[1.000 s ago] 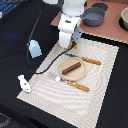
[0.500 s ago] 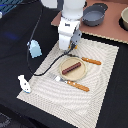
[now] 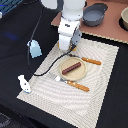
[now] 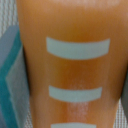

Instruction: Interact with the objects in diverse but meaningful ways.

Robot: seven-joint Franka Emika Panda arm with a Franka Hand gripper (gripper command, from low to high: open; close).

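Observation:
The ridged yellow-orange bread block (image 4: 75, 65) fills the wrist view, with pale stripes across it. A grey-teal finger (image 4: 9, 75) presses against its side. In the exterior view my gripper (image 3: 69, 50) hangs low over the far edge of the striped placemat (image 3: 45, 85), and the arm hides most of the block there. The gripper appears shut on the block. The dark brown sausage (image 3: 73, 66) lies on a tan plate (image 3: 80, 75) just in front of the gripper. The pale blue shaker (image 3: 34, 48) stands off the mat at the exterior view's left, and the white bottle-like figure lies across the mat's left edge.
An orange-handled fork (image 3: 72, 83) lies in front of the plate and a knife (image 3: 91, 61) behind it. A grey pot (image 3: 95, 14) and a second bowl (image 3: 125, 17) sit on a brown board at the back right. A cable (image 3: 34, 30) loops past the shaker.
The gripper has come down closer to the mat and slightly toward the plate. The other objects have not moved.

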